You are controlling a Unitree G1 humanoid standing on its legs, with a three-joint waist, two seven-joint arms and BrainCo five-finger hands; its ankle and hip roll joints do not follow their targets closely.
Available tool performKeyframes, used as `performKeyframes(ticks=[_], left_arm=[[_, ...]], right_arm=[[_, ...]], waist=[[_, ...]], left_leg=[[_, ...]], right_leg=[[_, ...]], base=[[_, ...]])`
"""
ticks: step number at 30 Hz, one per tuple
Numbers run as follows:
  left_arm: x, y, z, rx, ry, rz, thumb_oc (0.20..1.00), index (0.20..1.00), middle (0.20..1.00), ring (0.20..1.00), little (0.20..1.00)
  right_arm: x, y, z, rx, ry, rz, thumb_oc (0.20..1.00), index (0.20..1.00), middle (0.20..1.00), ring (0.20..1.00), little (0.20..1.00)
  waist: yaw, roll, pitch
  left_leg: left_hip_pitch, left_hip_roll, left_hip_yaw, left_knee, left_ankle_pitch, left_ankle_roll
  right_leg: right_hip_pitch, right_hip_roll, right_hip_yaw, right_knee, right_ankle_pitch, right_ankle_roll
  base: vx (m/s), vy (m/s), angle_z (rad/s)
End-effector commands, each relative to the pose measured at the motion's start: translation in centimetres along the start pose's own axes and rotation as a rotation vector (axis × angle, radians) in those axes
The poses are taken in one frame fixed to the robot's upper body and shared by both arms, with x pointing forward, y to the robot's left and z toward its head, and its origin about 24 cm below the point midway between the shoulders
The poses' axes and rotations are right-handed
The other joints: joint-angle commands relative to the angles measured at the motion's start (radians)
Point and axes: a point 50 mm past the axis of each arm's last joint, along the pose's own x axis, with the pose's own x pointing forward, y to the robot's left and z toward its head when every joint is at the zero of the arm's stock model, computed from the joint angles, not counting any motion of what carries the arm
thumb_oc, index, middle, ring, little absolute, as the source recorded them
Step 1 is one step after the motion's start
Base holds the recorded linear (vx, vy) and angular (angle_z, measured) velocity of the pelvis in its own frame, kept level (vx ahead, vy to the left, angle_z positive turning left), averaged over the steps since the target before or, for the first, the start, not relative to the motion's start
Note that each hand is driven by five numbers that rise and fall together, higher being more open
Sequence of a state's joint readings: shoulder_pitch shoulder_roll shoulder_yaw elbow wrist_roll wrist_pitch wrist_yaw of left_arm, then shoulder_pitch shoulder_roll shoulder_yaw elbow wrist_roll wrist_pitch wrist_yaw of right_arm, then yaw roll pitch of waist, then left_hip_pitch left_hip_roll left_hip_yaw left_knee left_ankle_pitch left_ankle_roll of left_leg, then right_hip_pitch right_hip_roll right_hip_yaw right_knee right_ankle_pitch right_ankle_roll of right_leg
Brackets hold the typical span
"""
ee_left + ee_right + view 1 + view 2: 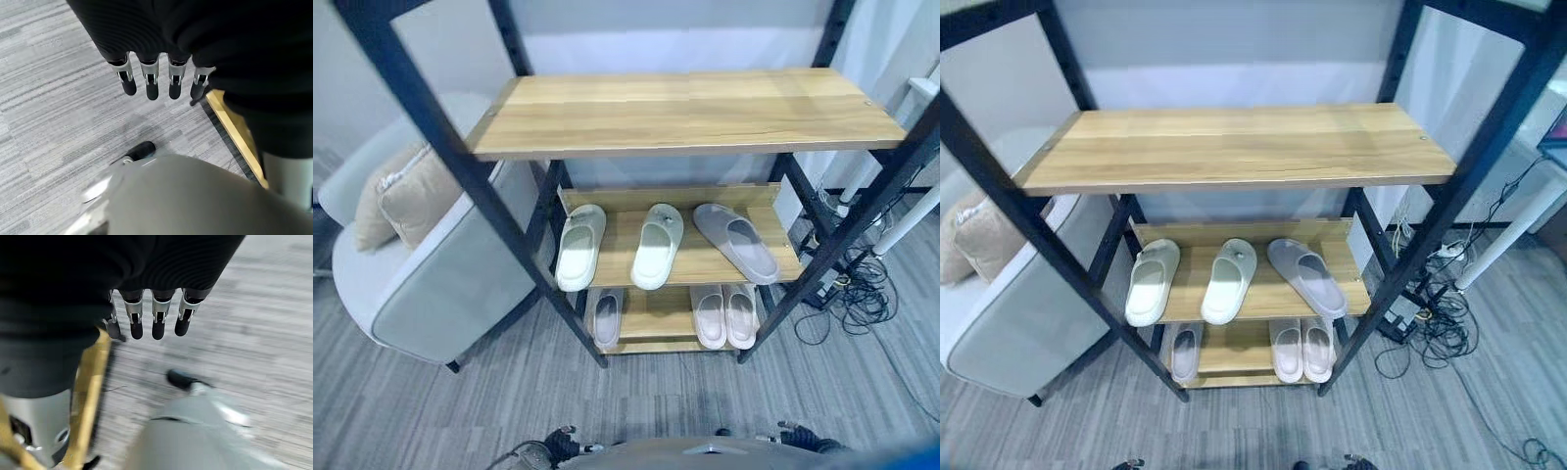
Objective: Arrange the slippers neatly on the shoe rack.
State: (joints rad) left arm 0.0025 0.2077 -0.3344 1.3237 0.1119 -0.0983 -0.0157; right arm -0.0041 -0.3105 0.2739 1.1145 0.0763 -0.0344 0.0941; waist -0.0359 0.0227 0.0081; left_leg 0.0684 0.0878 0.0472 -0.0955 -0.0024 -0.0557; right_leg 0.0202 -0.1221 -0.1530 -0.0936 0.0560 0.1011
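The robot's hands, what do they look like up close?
Each hand, left hand and right hand, has a dark ribbed cover over its back and wrist, with a row of slim silver fingers ending in rounded dark tips.

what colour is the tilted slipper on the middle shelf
Grey slipper, darker than the two pale ones beside it; clearest in the left eye view.
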Motion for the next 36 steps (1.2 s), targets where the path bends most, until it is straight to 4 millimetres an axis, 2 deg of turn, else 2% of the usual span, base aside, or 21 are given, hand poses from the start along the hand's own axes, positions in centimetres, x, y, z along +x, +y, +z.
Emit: performKeyframes(ticks=[1,2,3,4,6,7,8,9,12,16,17,19,21,24,25,29,30,31,36], left_arm=[[0.3,1.2,1.3,0.069,-0.009,0.027,1.000,1.000,1.000,1.000,1.000],[0.3,1.1,1.4,0.076,-0.009,0.027,1.000,1.000,1.000,1.000,1.000],[0.3,1.1,1.7,0.084,-0.020,0.028,1.000,1.000,1.000,1.000,1.000],[0.3,0.9,1.5,0.059,-0.021,0.036,1.000,1.000,1.000,1.000,1.000],[0.3,1.1,1.6,0.038,-0.032,0.047,1.000,1.000,1.000,1.000,1.000],[0.2,1.0,1.3,0.036,-0.032,0.049,1.000,1.000,1.000,1.000,1.000],[0.3,0.9,1.9,0.081,-0.059,0.040,1.000,1.000,1.000,1.000,1.000],[0.2,1.2,2.1,0.054,-0.085,0.069,1.000,1.000,1.000,1.000,1.000],[0.2,1.0,2.0,0.056,-0.082,0.055,1.000,1.000,1.000,1.000,1.000],[0.2,1.1,2.1,0.047,-0.091,0.062,1.000,1.000,1.000,1.000,1.000],[0.2,1.1,2.3,0.058,-0.108,0.062,1.000,1.000,1.000,1.000,1.000],[0.2,1.0,2.3,0.065,-0.116,0.055,1.000,1.000,1.000,1.000,1.000],[0.1,0.8,2.1,0.065,-0.113,0.051,1.000,1.000,1.000,1.000,1.000],[0.1,0.6,2.0,0.061,-0.109,0.046,1.000,1.000,1.000,1.000,1.000],[0.1,0.4,1.8,0.062,-0.103,0.043,1.000,1.000,1.000,1.000,1.000],[0.1,0.1,1.5,0.057,-0.099,0.037,1.000,1.000,1.000,1.000,1.000],[0.1,0.1,1.5,0.058,-0.100,0.036,1.000,1.000,1.000,1.000,1.000],[0.1,-0.2,1.4,0.060,-0.094,0.028,1.000,1.000,1.000,1.000,1.000],[0.1,-0.8,1.0,0.054,-0.081,0.024,1.000,1.000,1.000,1.000,1.000]], right_arm=[[0.3,0.0,1.6,0.036,-0.080,-0.021,1.000,1.000,1.000,1.000,1.000],[0.8,1.5,4.6,0.036,-0.149,0.011,1.000,1.000,1.000,1.000,1.000],[0.7,2.6,4.3,0.032,-0.175,0.053,1.000,1.000,1.000,1.000,1.000],[0.5,3.5,2.5,0.011,-0.124,0.081,1.000,1.000,1.000,1.000,1.000],[0.2,4.1,3.6,-0.014,-0.192,0.120,1.000,1.000,1.000,1.000,1.000],[-0.6,2.5,6.5,-0.244,-0.375,0.064,1.000,1.000,1.000,1.000,1.000],[-0.6,0.9,10.6,-0.284,-0.474,-0.024,1.000,1.000,1.000,1.000,1.000],[-0.9,3.0,5.6,-0.044,-0.357,0.101,1.000,1.000,1.000,1.000,1.000],[-1.1,4.0,5.9,-0.121,-0.381,0.116,1.000,1.000,1.000,1.000,1.000],[-2.2,4.5,8.4,-0.163,-0.521,0.175,1.000,1.000,1.000,1.000,1.000],[-3.1,4.5,10.0,-0.180,-0.614,0.190,1.000,1.000,1.000,1.000,1.000],[-3.8,4.3,11.0,-0.193,-0.675,0.201,1.000,1.000,1.000,1.000,1.000],[-5.2,4.2,13.0,-0.214,-0.793,0.212,1.000,1.000,1.000,1.000,1.000],[-6.6,4.1,14.5,-0.238,-0.891,0.209,1.000,1.000,1.000,1.000,1.000],[-7.7,3.9,15.5,-0.260,-0.962,0.204,1.000,1.000,1.000,1.000,1.000],[-10.0,3.2,17.6,-0.287,-1.110,0.156,1.000,1.000,1.000,1.000,1.000],[-10.3,3.1,17.8,-0.267,-1.126,0.154,1.000,1.000,1.000,1.000,1.000],[-9.9,2.8,18.5,-0.169,-1.128,0.129,1.000,1.000,1.000,1.000,1.000],[-9.9,1.0,21.3,-0.151,-1.177,-0.039,1.000,1.000,1.000,1.000,1.000]], waist=[[0.014,-0.064,0.015],[0.020,-0.062,0.013],[0.022,-0.059,0.012],[0.019,-0.054,0.015],[0.009,-0.053,0.023],[0.012,-0.050,0.032],[0.024,-0.047,0.034],[0.015,-0.046,0.042],[0.010,-0.046,0.033],[0.011,-0.046,0.037],[0.014,-0.045,0.041],[0.016,-0.044,0.042],[0.018,-0.046,0.041],[0.019,-0.046,0.042],[0.019,-0.047,0.041],[0.025,-0.046,0.040],[0.027,-0.046,0.040],[0.031,-0.044,0.039],[0.054,-0.043,0.038]], left_leg=[[-0.007,-0.046,0.039,0.008,-0.025,0.017],[-0.003,-0.047,0.037,0.008,-0.029,0.018],[-0.002,-0.048,0.034,0.008,-0.029,0.018],[0.000,-0.051,0.037,0.008,-0.032,0.019],[0.000,-0.052,0.044,0.008,-0.032,0.020],[0.004,-0.053,0.045,0.008,-0.033,0.021],[-0.004,-0.056,0.040,0.008,-0.029,0.021],[-0.005,-0.059,0.039,0.008,-0.032,0.021],[-0.004,-0.062,0.039,0.008,-0.034,0.024],[-0.004,-0.067,0.034,0.008,-0.036,0.027],[-0.005,-0.069,0.030,0.008,-0.036,0.029],[-0.006,-0.070,0.027,0.008,-0.036,0.029],[-0.008,-0.071,0.025,0.008,-0.037,0.029],[-0.010,-0.071,0.023,0.008,-0.038,0.031],[-0.011,-0.071,0.022,0.008,-0.039,0.031],[-0.014,-0.072,0.014,0.008,-0.041,0.033],[-0.016,-0.072,0.012,0.008,-0.041,0.033],[-0.018,-0.072,0.010,0.008,-0.040,0.033],[-0.025,-0.076,0.003,0.008,-0.043,0.035]], right_leg=[[0.035,-0.048,0.006,0.006,-0.024,0.069],[0.040,-0.049,0.003,0.006,-0.028,0.070],[0.042,-0.049,0.002,0.006,-0.032,0.071],[0.042,-0.051,0.003,0.006,-0.032,0.073],[0.039,-0.053,0.010,0.006,-0.027,0.074],[0.042,-0.053,0.012,0.006,-0.027,0.076],[0.037,-0.056,0.007,0.006,-0.025,0.077],[0.038,-0.058,0.006,0.006,-0.024,0.080],[0.040,-0.064,0.003,0.006,-0.020,0.081],[0.044,-0.071,-0.002,0.006,-0.013,0.083],[0.044,-0.075,-0.004,0.008,-0.012,0.084],[0.043,-0.077,-0.008,0.010,-0.012,0.086],[0.042,-0.081,-0.011,0.012,-0.014,0.088],[0.040,-0.083,-0.013,0.014,-0.014,0.089],[0.040,-0.083,-0.015,0.015,-0.016,0.090],[0.039,-0.084,-0.023,0.017,-0.021,0.091],[0.038,-0.084,-0.023,0.017,-0.021,0.091],[0.036,-0.085,-0.025,0.017,-0.021,0.091],[0.038,-0.087,-0.037,0.007,-0.021,0.091]], base=[[0.04,0.032,0.01],[0.05,0.041,0.05],[0.05,0.075,0.04],[0.01,0.071,0.11],[-0.02,0.062,0.09],[-0.05,0.062,-0.02],[-0.06,0.072,-0.18],[-0.05,0.061,0.06],[0.01,0.046,0.07],[0.00,0.038,-0.05],[0.01,0.039,0.03],[0.01,0.037,0.06],[0.01,0.036,0.07],[0.02,0.029,0.06],[0.00,0.000,0.00],[0.03,0.019,0.07],[0.05,0.019,0.06],[0.05,0.014,0.05],[0.06,0.011,0.02]])
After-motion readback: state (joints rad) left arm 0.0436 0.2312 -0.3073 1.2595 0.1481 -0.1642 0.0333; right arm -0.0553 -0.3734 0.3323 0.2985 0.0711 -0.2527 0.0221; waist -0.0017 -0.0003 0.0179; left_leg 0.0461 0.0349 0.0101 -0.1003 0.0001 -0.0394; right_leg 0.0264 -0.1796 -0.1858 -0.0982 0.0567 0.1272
